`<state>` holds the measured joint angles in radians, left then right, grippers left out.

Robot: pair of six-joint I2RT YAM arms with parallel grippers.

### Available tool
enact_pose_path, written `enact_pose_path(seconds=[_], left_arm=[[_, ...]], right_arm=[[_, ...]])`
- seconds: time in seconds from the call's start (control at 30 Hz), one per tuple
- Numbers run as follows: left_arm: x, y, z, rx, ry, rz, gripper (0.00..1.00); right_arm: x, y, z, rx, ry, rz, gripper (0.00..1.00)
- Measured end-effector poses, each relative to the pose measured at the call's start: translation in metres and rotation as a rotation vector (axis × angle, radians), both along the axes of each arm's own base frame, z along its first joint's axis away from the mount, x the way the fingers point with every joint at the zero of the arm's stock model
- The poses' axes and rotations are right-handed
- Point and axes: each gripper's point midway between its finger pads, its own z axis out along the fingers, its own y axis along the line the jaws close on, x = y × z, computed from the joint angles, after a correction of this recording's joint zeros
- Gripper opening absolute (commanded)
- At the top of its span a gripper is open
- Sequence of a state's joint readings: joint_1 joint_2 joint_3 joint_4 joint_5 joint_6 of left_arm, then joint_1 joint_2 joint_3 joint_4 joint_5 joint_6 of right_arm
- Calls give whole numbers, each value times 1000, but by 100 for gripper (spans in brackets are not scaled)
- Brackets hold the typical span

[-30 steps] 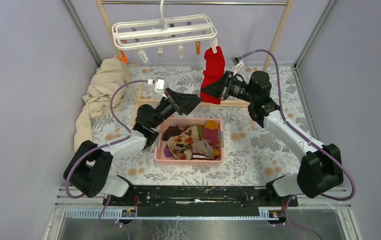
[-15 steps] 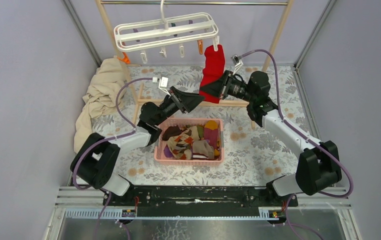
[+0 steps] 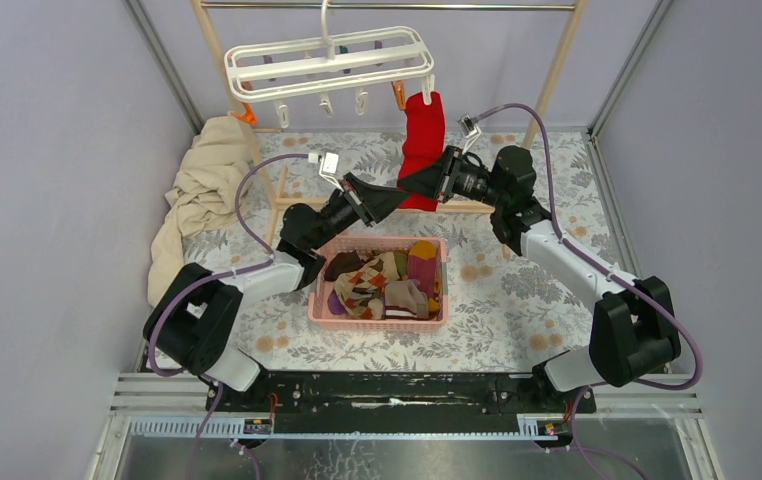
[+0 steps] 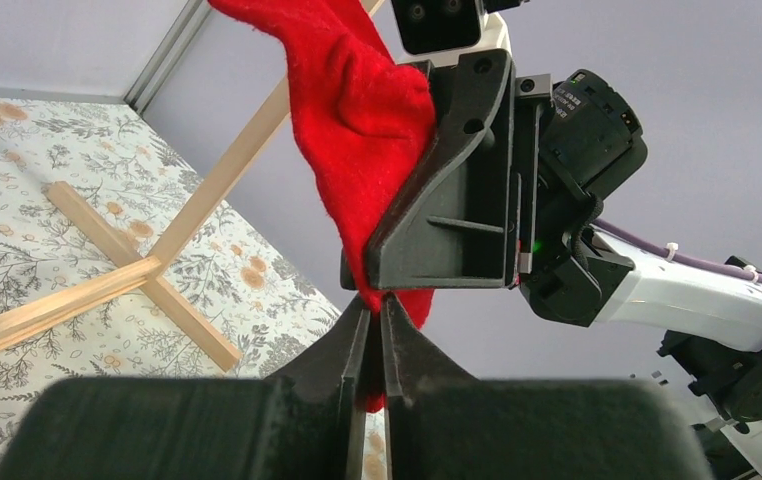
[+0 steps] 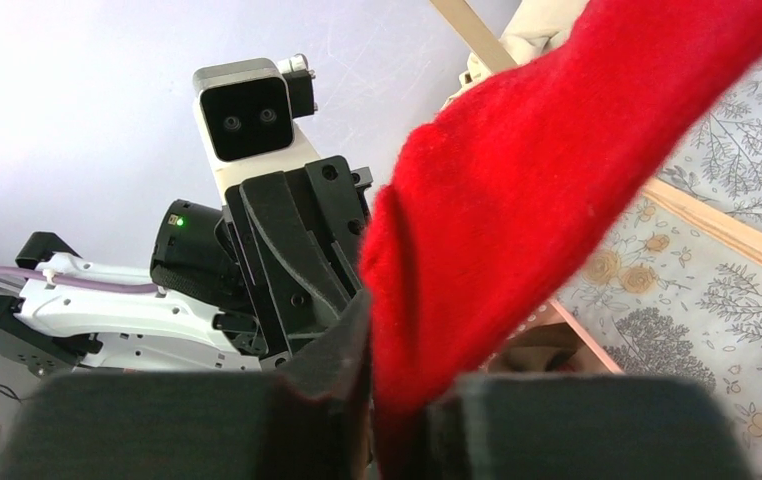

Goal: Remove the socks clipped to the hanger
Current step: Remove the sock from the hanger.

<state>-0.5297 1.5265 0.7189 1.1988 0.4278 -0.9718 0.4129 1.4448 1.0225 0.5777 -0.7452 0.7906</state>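
Nearly vertical red sock [image 3: 425, 130], clipped end up.

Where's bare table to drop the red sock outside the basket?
Bare mat right of the pink basket, up to the right arm; narrow strip in front of it. Crowded behind: left fingers and right fingers pinch the red sock. The beige cloth fills far left.

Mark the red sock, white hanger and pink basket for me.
red sock [image 3: 423, 135]: top external view, middle of the hanging fabric.
white hanger [image 3: 330, 61]: top external view, centre bar under the hook.
pink basket [image 3: 377, 323]: top external view, near rim.
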Motion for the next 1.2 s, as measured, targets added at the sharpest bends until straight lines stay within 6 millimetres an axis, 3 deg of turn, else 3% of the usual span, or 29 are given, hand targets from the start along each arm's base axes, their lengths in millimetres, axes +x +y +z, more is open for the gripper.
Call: enact_pose_path(seconds=[0.17, 0.4, 0.57, 0.73, 0.93, 1.2], left_arm=[[0, 0, -1, 4, 6, -1, 11], [-5, 4, 2, 26, 24, -14, 11], [-5, 16, 14, 22, 7, 2, 12], [-4, 30, 26, 17, -12, 26, 13], [-7, 36, 28, 32, -1, 28, 13], [-9, 36, 23, 52, 18, 5, 14]], right_arm=[[0, -1, -6, -22, 4, -3, 47], [2, -12, -14, -123, -20, -74, 59], [1, -25, -4, -190, -75, -131, 67], [9, -37, 13, -237, -135, -197, 87], [33, -56, 41, -266, -220, -301, 88], [81, -79, 63, -251, -289, -450, 77]])
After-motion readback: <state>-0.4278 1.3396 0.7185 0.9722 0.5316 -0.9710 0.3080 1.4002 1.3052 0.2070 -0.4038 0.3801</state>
